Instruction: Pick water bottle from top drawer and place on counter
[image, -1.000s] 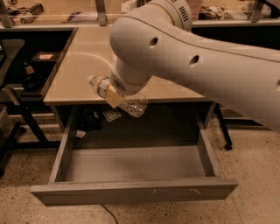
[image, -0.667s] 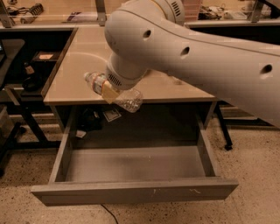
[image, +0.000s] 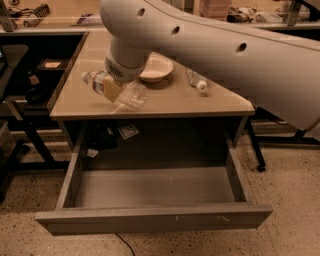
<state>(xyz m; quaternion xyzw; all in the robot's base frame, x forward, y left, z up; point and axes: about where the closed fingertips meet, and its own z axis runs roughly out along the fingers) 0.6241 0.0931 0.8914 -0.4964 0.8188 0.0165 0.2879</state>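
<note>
1. Camera view shows the gripper (image: 114, 89) at the end of the big white arm (image: 225, 45), which reaches in from the upper right. It sits over the front-left part of the counter (image: 200, 102).
2. We see its yellowish pads clamped across the middle of the water bottle (image: 132, 95), so we read the gripper as closed on the bottle and carrying it.
3. The water bottle lies on its side directly under the wrist. Its long axis runs roughly along the counter's front edge, tilted a little: the narrower end points left and slightly back, and the crinkled clear body points right and toward the front rim.
4. We cannot tell whether the bottle's underside touches the counter or hangs just above it. It is low and close to the surface either way.
5. The top drawer (image: 150, 220) is pulled fully out below, and no bottle shows on its grey floor. We judge the pick done and only the placing left.
6. The relation that matters now is bottle to front rim. The crinkled end sits near that edge, above the open drawer, so a release too far forward could let the bottle roll off and drop back in.
7. A white bowl (image: 156, 69) sits just behind and to the right of the gripper, and a second bottle (image: 196, 80) lies further right. Both are apart from the held one, but they limit how far back it can be set.
</note>
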